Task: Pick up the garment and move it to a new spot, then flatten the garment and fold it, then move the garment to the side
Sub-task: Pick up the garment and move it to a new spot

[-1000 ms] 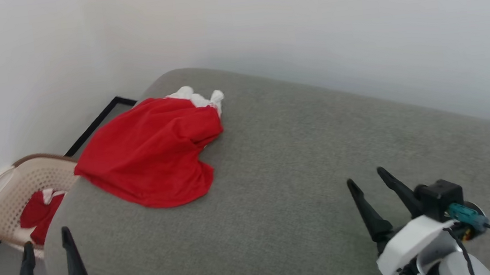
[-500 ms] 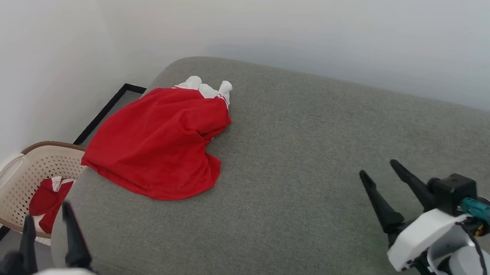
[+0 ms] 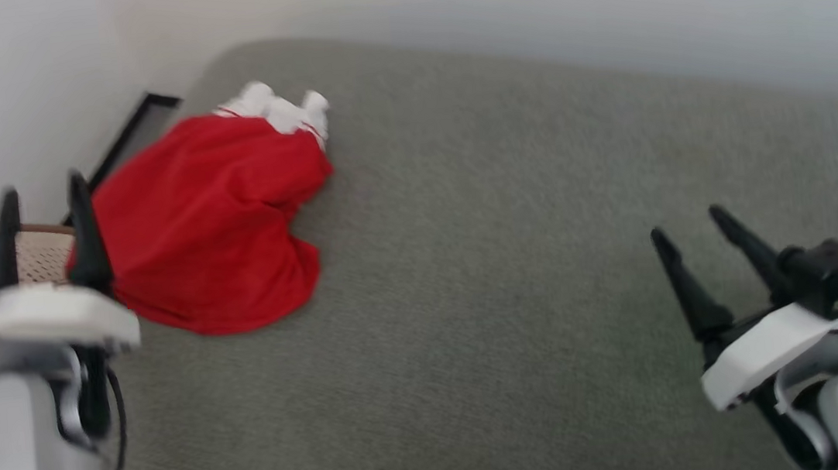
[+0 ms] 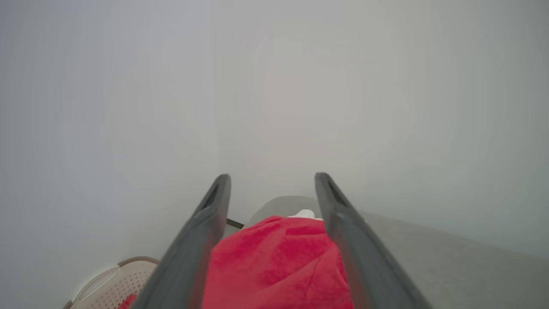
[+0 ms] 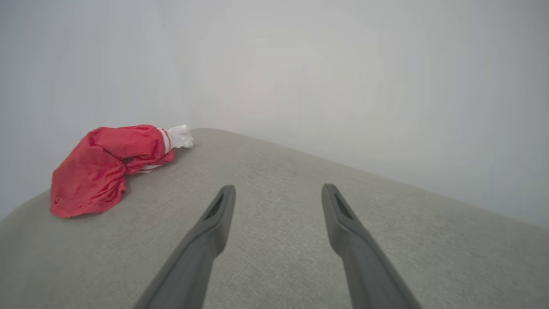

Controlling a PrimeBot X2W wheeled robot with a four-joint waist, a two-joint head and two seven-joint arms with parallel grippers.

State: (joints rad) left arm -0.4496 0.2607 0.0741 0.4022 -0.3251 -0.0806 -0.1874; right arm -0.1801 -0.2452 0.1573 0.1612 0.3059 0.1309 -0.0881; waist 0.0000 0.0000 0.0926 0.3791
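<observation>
Fingers, head view: left fingers spread wide and empty, lifted from the bottom corner a second ago to stand in line with the garment's left edge. Right fingers are wide and empty over bare cushion, well apart from the garment.
Camera, head view: the whole picture has slid too, so part of that shift is my head turning, not the things moving.
Garment, head view: bunched red heap at the cushion's far-left corner, white sleeve ends at its far side, untouched.
Meaning: I judge the pickup is only starting, left arm leading, with flattening, folding and setting aside all ahead.
Unclear, head view: motion blur throughout. The basket is mostly behind my left arm. How high my left fingers hang over the cloth I cannot tell.
Left wrist view: left fingers wide, the garment showing between them, its near part cut off at the bottom edge. A basket rim peeks out at lower left.
Right wrist view: right fingers wide over the cushion, garment far off to one side.
Hidden: no lettering or number shows, and I cannot tell collar from hem.
</observation>
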